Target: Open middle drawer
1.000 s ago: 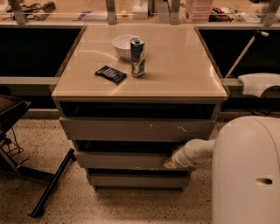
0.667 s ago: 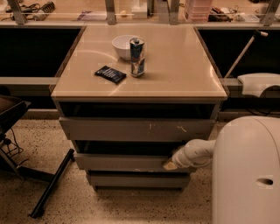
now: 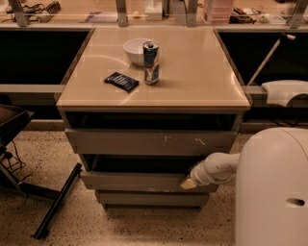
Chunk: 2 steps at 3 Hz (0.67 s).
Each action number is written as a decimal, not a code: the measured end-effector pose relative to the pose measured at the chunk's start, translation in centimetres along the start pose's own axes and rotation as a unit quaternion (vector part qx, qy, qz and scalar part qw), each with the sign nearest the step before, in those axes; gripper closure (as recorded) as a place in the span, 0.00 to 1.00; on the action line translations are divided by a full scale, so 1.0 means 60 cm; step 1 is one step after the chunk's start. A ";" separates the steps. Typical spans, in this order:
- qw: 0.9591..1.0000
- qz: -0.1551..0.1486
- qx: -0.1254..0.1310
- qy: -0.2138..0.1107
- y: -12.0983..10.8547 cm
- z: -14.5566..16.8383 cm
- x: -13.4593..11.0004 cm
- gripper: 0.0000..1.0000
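The robot's white body (image 3: 274, 187) fills the lower right corner, nearest the camera. Its pale arm (image 3: 219, 167) reaches leftward and slightly down, ending in the gripper (image 3: 188, 182), whose tip sits against the right part of the middle drawer (image 3: 139, 181) front. The gripper is closed, but whether it has hold of anything cannot be told.

The middle drawer is the mid-sized grey front of three, with a dark gap above it. Just below it is the narrowest drawer (image 3: 151, 198), close to the speckled floor (image 3: 120, 226). Above it is the widest drawer (image 3: 144, 141), with white scratch marks right of centre. To the left, a black stand leg (image 3: 57, 202) lies slanted across the floor.

Farther back, on the beige tabletop (image 3: 202, 77), a dark flat packet (image 3: 121, 81) lies left of an upright can (image 3: 151, 62). A white bowl (image 3: 134, 50) sits just behind the can. Beyond the tabletop a cluttered counter (image 3: 96, 14) runs along the top edge.
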State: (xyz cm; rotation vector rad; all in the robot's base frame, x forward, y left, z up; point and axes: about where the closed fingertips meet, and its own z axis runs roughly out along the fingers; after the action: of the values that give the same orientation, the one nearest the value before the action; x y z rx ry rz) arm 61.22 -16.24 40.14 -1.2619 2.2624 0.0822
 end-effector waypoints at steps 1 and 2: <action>1.000 0.001 0.005 0.001 0.007 -0.005 0.004 1.00; 1.000 0.016 0.010 -0.004 0.008 -0.012 0.004 1.00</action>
State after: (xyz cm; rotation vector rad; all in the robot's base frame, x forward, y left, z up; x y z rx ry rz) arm 60.44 -16.35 40.54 -1.2129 2.2724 0.0757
